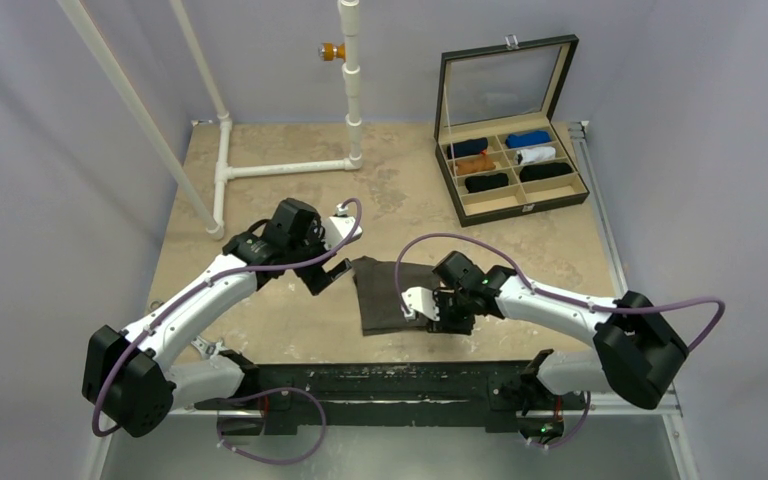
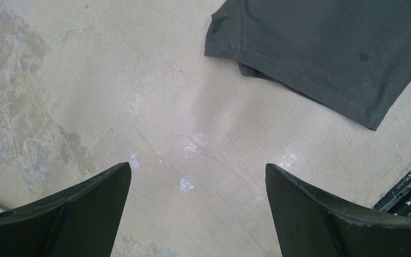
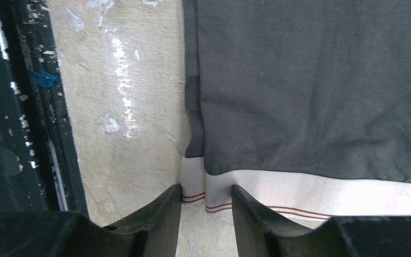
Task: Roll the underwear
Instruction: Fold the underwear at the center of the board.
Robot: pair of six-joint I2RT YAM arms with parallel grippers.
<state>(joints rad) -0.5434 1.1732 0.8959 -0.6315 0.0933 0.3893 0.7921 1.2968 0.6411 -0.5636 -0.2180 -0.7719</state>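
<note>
- Underwear (image 1: 390, 290): a dark charcoal, soft fabric garment with a pale tan waistband (image 3: 310, 190). It lies flat and unrolled on the worn beige table (image 1: 290, 200), between the two arms and near the table's near edge. The waistband faces the right arm and the leg hem faces the left arm.
- Right gripper (image 3: 206, 187): the jaws are drawn close together, straddling the near corner of the waistband. Whether they already pinch the fabric cannot be told.
- Left gripper (image 2: 197, 168): the jaws are spread wide and hold nothing. It hovers over bare table just beside the leg hem.
- Step in hand, as judged: taking hold of the waistband edge to start the roll.
- Technique, as judged: catch every layer at the corner, not only the top ply. Lift it only slightly, then turn the edge over toward the leg hem, keeping it straight so that the roll does not cone. The left gripper could pin the far hem against sliding.
- Risk, as judged: a shallow pinch may slip off the band.
</note>
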